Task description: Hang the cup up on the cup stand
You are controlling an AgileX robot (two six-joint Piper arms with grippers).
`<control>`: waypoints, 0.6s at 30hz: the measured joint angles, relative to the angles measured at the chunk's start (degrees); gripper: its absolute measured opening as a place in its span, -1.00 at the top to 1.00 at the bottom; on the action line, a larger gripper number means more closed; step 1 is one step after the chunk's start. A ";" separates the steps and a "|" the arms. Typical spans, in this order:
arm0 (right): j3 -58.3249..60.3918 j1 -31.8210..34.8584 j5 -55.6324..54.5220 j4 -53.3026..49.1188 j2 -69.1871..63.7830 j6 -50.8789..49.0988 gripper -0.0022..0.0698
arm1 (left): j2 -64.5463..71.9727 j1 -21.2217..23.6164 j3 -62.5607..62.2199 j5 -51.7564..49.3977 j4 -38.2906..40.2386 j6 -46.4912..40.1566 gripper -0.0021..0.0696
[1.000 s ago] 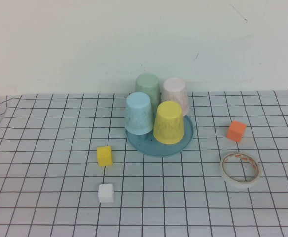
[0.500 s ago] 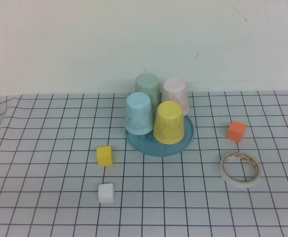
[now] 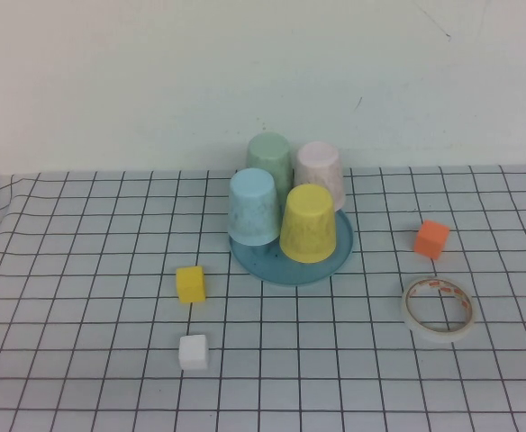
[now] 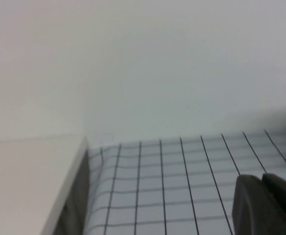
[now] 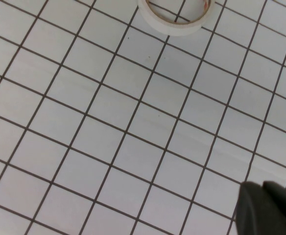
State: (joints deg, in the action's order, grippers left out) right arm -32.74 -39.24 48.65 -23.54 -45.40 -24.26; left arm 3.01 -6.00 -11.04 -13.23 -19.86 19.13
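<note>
Both tools, the left tool [image 4: 268,205] and right tool [image 5: 270,208], are clenched and empty, well away from the cup stand [image 3: 292,263], where the cup [image 3: 308,223] already rests inverted, leaving nothing apparent to do.

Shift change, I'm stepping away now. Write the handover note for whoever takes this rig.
Left claw: shut, empty, still moving near the table's left edge, out of the high view.
Right claw: shut, empty, over bare grid cloth near the tape roll.
Yellow cup: upside down on the cup stand, front right, beside the light blue cup, green cup and pink cup.
Done: the cup appears hung.
Left: apparently nothing; check its seating, the pegs are hidden.
</note>
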 joint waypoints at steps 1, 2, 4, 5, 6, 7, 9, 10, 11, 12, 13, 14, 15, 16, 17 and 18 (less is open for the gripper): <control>0.00 0.00 0.00 0.00 0.00 0.00 0.94 | 0.00 0.00 2.20 1.97 0.13 -0.79 0.95; 0.00 0.00 0.00 0.00 0.00 0.00 0.94 | 0.00 0.00 4.42 3.97 0.22 -1.16 0.95; 0.00 0.00 0.00 0.00 0.00 0.00 0.94 | -0.41 0.00 8.08 6.65 1.02 -1.89 0.95; 0.00 0.00 0.00 0.00 0.00 0.00 0.94 | -1.05 0.00 9.88 7.60 1.96 -2.21 0.95; 0.00 0.00 0.00 0.00 0.00 0.00 0.94 | -1.68 0.00 11.26 7.85 3.41 -2.64 0.95; 0.00 0.00 0.00 0.00 0.00 0.00 0.94 | -2.14 0.00 11.97 7.85 5.46 -3.30 0.95; 0.00 0.00 0.00 0.00 0.00 0.00 0.94 | -3.08 0.00 12.10 6.66 10.83 -5.79 0.95; 0.00 0.00 0.00 0.00 0.00 0.00 0.94 | -3.37 0.00 12.10 5.74 12.93 -7.41 0.95; 0.00 0.00 0.00 0.00 0.00 0.00 0.94 | -3.48 0.00 12.10 4.18 15.08 -9.30 0.95; 0.00 0.00 0.00 0.00 0.00 0.00 0.94 | -3.48 0.00 12.10 2.63 16.87 -11.17 0.95; 0.00 0.00 0.00 0.00 0.00 0.00 0.94 | -3.51 0.00 12.10 1.20 18.09 -12.69 0.95; 0.00 0.00 0.00 0.00 0.00 0.00 0.94 | -3.51 0.00 12.10 -0.59 19.52 -14.63 0.95; 0.00 0.00 0.00 0.00 0.00 0.00 0.94 | -3.62 0.00 12.10 -2.46 20.89 -16.73 0.95; 0.00 0.00 0.00 0.00 0.00 0.00 0.94 | -3.61 0.00 12.10 -3.59 22.34 -18.57 0.95; 0.00 0.00 0.00 0.00 0.00 0.00 0.94 | -3.61 0.00 12.10 -4.21 23.48 -20.66 0.95; 0.00 0.00 0.00 0.00 0.00 0.00 0.94 | -3.61 0.00 12.10 -4.44 24.38 -22.59 0.95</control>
State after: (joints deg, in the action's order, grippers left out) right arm -32.74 -39.24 48.65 -23.54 -45.40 -24.26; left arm -0.60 -6.00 1.06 -17.66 4.53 -3.45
